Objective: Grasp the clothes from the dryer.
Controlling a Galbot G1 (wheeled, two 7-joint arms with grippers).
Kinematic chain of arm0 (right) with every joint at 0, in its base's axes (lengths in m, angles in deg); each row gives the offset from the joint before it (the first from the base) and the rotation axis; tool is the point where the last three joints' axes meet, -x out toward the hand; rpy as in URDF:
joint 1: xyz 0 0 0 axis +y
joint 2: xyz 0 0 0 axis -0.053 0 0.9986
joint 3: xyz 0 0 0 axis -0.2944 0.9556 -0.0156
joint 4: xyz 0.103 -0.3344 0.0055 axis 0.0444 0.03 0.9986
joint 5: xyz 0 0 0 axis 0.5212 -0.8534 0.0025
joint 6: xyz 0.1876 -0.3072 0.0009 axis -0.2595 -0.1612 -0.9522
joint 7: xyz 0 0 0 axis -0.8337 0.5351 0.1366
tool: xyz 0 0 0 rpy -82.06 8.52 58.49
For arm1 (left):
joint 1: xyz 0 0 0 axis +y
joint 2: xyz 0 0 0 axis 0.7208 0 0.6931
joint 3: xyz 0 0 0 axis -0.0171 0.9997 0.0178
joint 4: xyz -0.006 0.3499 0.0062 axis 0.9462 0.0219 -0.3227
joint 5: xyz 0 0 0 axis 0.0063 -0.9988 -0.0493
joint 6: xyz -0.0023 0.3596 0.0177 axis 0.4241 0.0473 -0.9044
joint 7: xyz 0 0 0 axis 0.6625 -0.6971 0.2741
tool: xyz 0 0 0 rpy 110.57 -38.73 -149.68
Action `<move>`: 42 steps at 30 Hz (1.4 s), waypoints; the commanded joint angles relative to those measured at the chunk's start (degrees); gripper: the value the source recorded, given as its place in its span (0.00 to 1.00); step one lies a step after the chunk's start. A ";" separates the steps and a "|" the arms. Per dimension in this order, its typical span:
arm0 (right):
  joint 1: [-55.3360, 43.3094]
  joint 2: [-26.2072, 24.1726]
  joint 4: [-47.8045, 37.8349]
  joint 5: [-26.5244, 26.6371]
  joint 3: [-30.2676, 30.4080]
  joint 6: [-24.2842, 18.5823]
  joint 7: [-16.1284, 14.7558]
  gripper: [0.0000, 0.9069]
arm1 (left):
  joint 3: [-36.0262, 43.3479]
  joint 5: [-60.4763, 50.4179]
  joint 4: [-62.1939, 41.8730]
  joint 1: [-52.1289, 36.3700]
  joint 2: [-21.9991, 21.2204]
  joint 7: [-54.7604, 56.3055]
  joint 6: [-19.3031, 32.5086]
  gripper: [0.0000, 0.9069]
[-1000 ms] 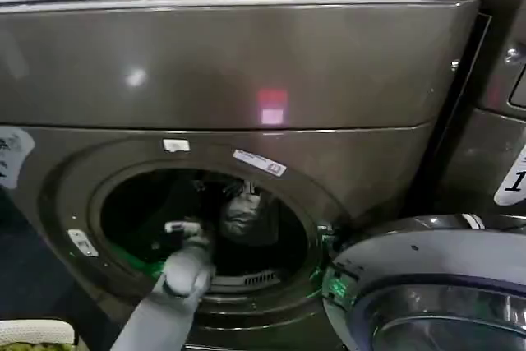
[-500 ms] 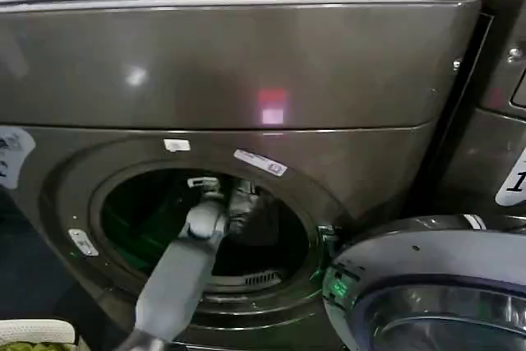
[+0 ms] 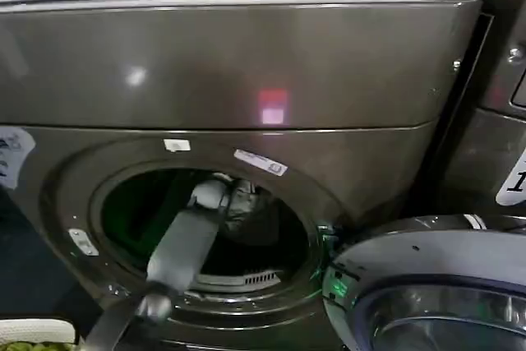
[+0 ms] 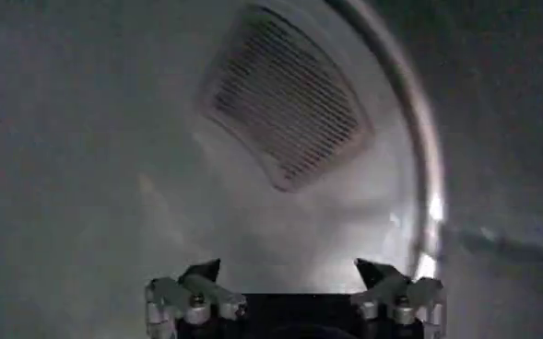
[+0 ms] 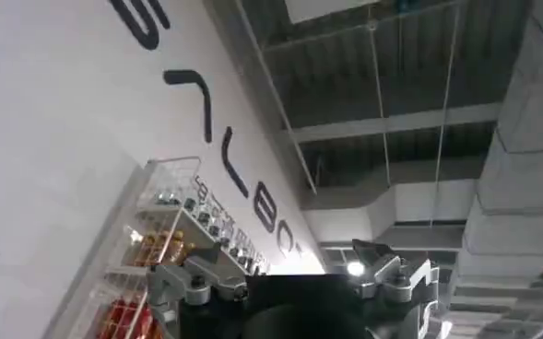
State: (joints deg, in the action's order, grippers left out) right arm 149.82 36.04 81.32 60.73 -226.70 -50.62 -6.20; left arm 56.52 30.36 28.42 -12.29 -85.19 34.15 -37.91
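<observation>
- Dryer (image 3: 246,80) standing front-on, dark bronze-grey, round port (image 3: 205,228) open, small pink-red light (image 3: 273,107) glowing above the port
- Door (image 3: 427,285) swung open just beside the port, on the side toward the neighbouring machine (image 3: 493,80)
- Left arm (image 3: 182,244) reaching up through the port into the drum, wrist near the port's upper rim
- Left gripper (image 4: 294,272) inside the drum, fingers spread wide apart with nothing between them, facing the drum's pale back wall and its slotted vent (image 4: 285,106)
- Clothes (image 3: 245,201) seen as a small pale grey-white wad inside the drum, just beyond the left wrist, close under the port's upper rim; contact with the gripper cannot be told
- White stickers (image 3: 260,162) on the port's surround, above the opening
- Right gripper (image 5: 294,276) away from the dryer, aimed upward at a ceiling (image 5: 419,111) and a lettered white wall (image 5: 87,111), fingers spread and empty
- Wire shelf (image 5: 160,249) with small items visible against that wall
</observation>
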 commanded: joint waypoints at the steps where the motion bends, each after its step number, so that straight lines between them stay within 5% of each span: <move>1: 0.20 0.07 0.13 0.12 -0.27 -0.02 -0.05 1.00 | 4.96 -16.64 -9.46 -6.81 1.80 -21.22 5.50 1.00; 14: 0.72 0.95 0.87 0.18 -1.10 -0.01 -0.20 1.00 | 3.88 -41.85 -10.94 -8.05 0.29 -20.99 2.81 1.00; 35: 1.26 2.14 1.39 0.31 -1.79 -0.28 -0.45 1.00 | 8.00 -34.62 -17.15 -7.95 -2.74 -22.74 1.45 1.00; 37: 1.17 2.28 1.38 0.31 -1.68 -0.38 -0.55 1.00 | 8.19 -34.56 -17.22 -7.82 -2.60 -22.83 1.54 0.92; 41: 1.17 2.44 1.51 0.31 -1.64 -0.49 -0.63 1.00 | 8.33 -34.46 -17.59 -7.47 -2.52 -23.49 1.66 0.58; 42: 1.22 2.42 1.48 0.35 -1.70 -0.48 -0.62 1.00 | 8.39 -34.46 -17.61 -7.38 -2.47 -24.01 1.78 0.41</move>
State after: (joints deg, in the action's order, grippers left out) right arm 151.03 38.48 82.78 61.04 -228.33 -51.07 -6.79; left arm 64.44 -3.75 12.00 -20.16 -87.60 11.56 -36.04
